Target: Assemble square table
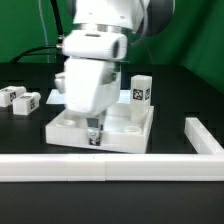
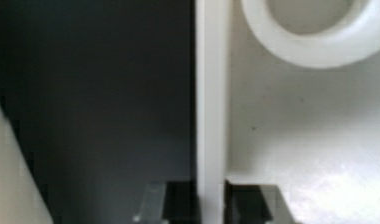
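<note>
Exterior view shows a matte black worktop [image 1: 185, 100] with a green backdrop [image 1: 195, 35] behind its far edge. A long white fence [image 1: 60, 167] runs along the near edge and turns back along the edge at the exterior view's right. The square top [image 1: 128, 128] lies flat about midway along the worktop, close behind the fence at the near edge. An upright leg [image 1: 140, 92] stands at its far corner on the exterior view's right. That leg carries a black-and-white square tag, a pattern only, with no letters or numbers to read. A loose leg [image 1: 11, 97] and a second loose leg [image 1: 29, 100], both tagged, lie side by side near the edge at the exterior view's left, well apart from the square top. The white arm [image 1: 95, 55] reaches straight down over the top, its wrist vertical, and the gripper [image 1: 94, 138] is at the near rim. In the wrist view the rim [image 2: 213, 90] runs as a thin white wall between the two dark fingers [image 2: 176, 202], which press it from both sides, so the gripper [image 2: 213, 200] is closed on it. A round socket [image 2: 272, 40] shows on the inner side of the rim and bare black worktop [image 2: 98, 90] on the outer side.
</note>
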Robot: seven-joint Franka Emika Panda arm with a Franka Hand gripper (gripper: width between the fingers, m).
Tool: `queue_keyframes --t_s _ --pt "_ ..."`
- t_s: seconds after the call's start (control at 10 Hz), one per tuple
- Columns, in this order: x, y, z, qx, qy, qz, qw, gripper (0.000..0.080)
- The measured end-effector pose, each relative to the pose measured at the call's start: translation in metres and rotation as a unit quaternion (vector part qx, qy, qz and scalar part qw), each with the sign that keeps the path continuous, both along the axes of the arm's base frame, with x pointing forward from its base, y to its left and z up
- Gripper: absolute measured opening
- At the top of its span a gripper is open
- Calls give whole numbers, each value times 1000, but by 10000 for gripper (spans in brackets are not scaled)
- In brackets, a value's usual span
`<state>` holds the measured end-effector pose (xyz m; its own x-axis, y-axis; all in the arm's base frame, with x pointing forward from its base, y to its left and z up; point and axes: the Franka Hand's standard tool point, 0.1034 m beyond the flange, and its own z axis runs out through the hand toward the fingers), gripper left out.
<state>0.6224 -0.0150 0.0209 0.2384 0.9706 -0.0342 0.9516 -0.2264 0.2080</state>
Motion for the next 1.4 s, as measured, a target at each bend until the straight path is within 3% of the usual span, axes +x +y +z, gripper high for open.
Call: queue_keyframes --t_s 0.2,0.3,0.8,0.9,1.2,1.4 --pt "28 27 2 -16 -15 84 996 67" --pt "31 31 3 -26 -19 121 992 67" --pt "31 28 3 -26 -18 118 993 68" --pt "32 34 5 -22 -21 107 994 68" --pt "61 63 23 -11 -31 74 997 68" --pt "68 64 22 -13 -22 60 998 67"
